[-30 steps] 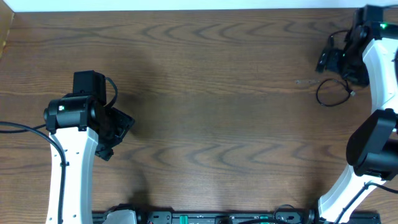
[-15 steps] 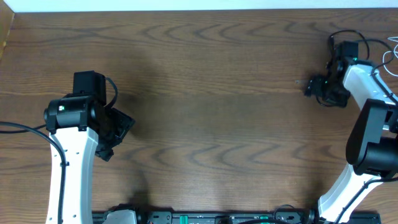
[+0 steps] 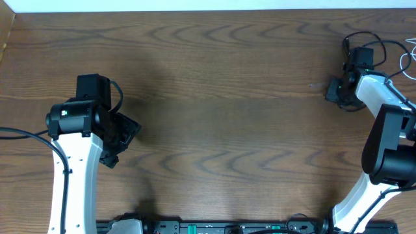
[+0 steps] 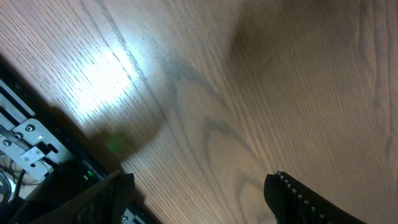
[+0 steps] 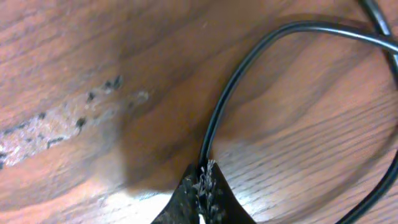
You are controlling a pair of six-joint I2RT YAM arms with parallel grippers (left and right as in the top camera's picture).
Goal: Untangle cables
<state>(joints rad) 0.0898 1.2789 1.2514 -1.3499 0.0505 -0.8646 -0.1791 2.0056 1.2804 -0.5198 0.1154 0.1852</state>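
Close to the wood, my right gripper [image 5: 202,177] is shut on a thin black cable [image 5: 249,68], pinched between the fingertips. From there the cable arcs up and to the right across the right wrist view. In the overhead view this gripper [image 3: 335,89] sits at the table's far right, and the arm covers most of the black cable. A thin white cable [image 3: 409,57] peeks in at the right edge. My left gripper [image 3: 123,138] hovers over the left of the table, and in its wrist view the jaws [image 4: 199,183] stand open over bare wood.
A scuffed, pale mark [image 5: 68,121] shows on the wood left of the black cable. The wooden table [image 3: 221,97] stretches between the two arms. A black rail with electronics [image 3: 221,227] runs along the front edge.
My right arm swung from the far right corner down and left onto the black cable, and its jaws went from open to shut on it. The left arm has not moved.
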